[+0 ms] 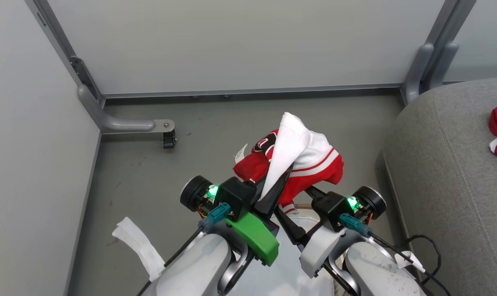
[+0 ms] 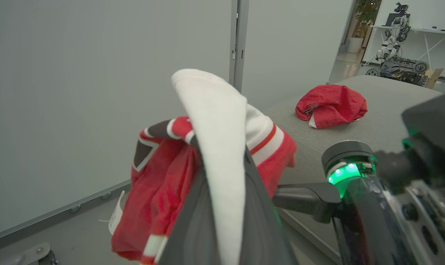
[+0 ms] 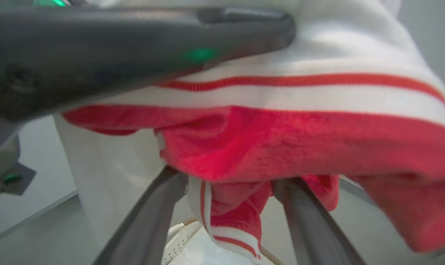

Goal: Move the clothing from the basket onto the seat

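Clothing (image 1: pixel 320 170) in left tool (image 1: pixel 278 187), seat (image 1: pixel 445 185) beside, wall (image 1: pixel 232 41) ahead

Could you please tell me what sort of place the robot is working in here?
Probably a robotics lab's mock living corner: pale partition panels on metal feet, a grey sofa seat, and another robot standing in the room beyond.

Nothing could be read for certain. A black-and-white figure (image 1: pixel 264 144) on the lifted red clothing (image 1: pixel 316 174) was folded, showing only part of a character. Its white tag (image 2: pixel 115 218) was blurred, and so was a small mark (image 2: pixel 310 108) on the garment lying on the seat (image 2: pixel 388 125).
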Motion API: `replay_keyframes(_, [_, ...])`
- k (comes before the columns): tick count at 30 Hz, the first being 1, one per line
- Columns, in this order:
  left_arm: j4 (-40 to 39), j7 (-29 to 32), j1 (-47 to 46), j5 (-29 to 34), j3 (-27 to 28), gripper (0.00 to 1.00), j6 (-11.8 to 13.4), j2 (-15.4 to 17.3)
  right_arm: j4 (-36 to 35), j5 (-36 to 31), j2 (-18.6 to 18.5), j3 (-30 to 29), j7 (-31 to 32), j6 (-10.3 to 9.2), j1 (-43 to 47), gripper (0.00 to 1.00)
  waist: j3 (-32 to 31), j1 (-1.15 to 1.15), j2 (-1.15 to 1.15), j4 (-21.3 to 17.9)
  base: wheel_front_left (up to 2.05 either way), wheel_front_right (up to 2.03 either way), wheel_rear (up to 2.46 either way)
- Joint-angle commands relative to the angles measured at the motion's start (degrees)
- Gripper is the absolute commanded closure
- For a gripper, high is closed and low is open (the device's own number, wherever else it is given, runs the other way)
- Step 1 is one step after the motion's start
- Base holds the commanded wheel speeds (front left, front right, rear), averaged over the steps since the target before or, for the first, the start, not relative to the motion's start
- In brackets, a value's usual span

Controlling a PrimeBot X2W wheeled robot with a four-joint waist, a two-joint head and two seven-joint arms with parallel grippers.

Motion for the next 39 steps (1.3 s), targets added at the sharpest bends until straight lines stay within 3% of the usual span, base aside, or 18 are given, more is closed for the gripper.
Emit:
replay_keyframes(1, [-0.3, -0.3, -0.9, -0.6, -0.6, 1.00, 0.4, 0.1, 0.3, 0.4, 0.0, -0.3, -0.1, -0.06, -0.9, 0.00, 0.0, 0.00, 0.15, 0.2, 0.00, 0.00, 0.00])
replay_keyframes(4, [-0.5, -0.3, -0.7, -2.0, -2.1, 1.00, 0.6, 0.1, 0.6, 2.3, 0.1, -0.4, -0.1, -0.06, -1.5, 0.04, 0.0, 0.00, 0.15, 0.5, 0.00, 0.00, 0.00])
replay_keyframes(5, [-0.6, -0.3, -0.7, -2.3, -2.6, 1.00, 0.7, 0.1, 0.5, 3.1, 0.1, -0.3, -0.1, -0.06, -1.8, 0.65, 0.0, 0.00, 0.15, 0.6, 0.00, 0.00, 0.00])
replay_keyframes(6, [-0.6, -0.3, -0.7, -2.5, -3.0, 1.00, 0.8, 0.1, 0.6, 4.1, 0.1, -0.2, -0.1, -0.06, -1.8, 0.98, 0.0, 0.00, 0.15, 0.7, 0.00, 0.00, 0.00])
replay_keyframes(12, [-0.1, -0.3, -1.0, -3.6, -4.1, 1.00, 1.4, 0.1, 0.4, 6.4, 0.0, -1.1, -0.1, -0.06, -1.8, 1.00, -0.1, 0.00, 0.15, 1.0, 0.00, 0.00, 0.00])
replay_keyframes(13, [-0.5, -0.3, -1.1, -3.4, -3.7, 0.93, 1.6, 0.1, 0.1, 6.7, 0.0, -1.6, -0.1, -0.06, -1.5, 1.00, 0.0, 0.00, 0.15, 0.9, 0.00, 0.00, 0.00])
replay_keyframes(14, [-0.7, -0.3, -1.0, -3.2, -3.6, 0.62, 1.7, 0.1, -0.4, 6.7, 0.0, -1.9, -0.1, -0.06, -1.3, 1.00, 0.0, 0.00, 0.15, 0.8, 0.00, 0.00, 0.00])
replay_keyframes(15, [-0.8, -0.2, -0.8, -2.8, -3.4, 0.09, 1.8, 0.1, -0.6, 6.2, 0.0, -2.3, -0.1, -0.06, -0.9, 1.00, 0.1, 0.00, 0.15, 0.6, 0.00, 0.00, 0.00])
replay_keyframes(16, [-0.9, -0.2, -0.5, -2.6, -3.2, 0.00, 1.9, 0.1, -0.7, 6.3, 0.0, -2.7, -0.1, -0.06, -0.4, 1.00, 0.1, 0.00, 0.15, 0.3, 0.00, 0.00, 0.00])
replay_keyframes(23, [-0.1, -0.2, 1.9, -0.4, -0.7, 0.00, 1.6, 0.1, -2.7, 4.4, 0.0, -7.3, -0.1, -0.06, 1.8, 1.00, 0.9, 0.00, 0.15, -4.2, 0.00, 0.00, 0.00])
replay_keyframes(39, [1.1, -0.2, 3.7, 4.6, 5.9, 0.00, -0.2, 0.1, -9.3, 2.6, -3.7, -15.6, -0.1, -0.06, 3.1, 1.00, 5.2, 0.00, 0.15, -24.7, 0.00, 0.00, 0.00])
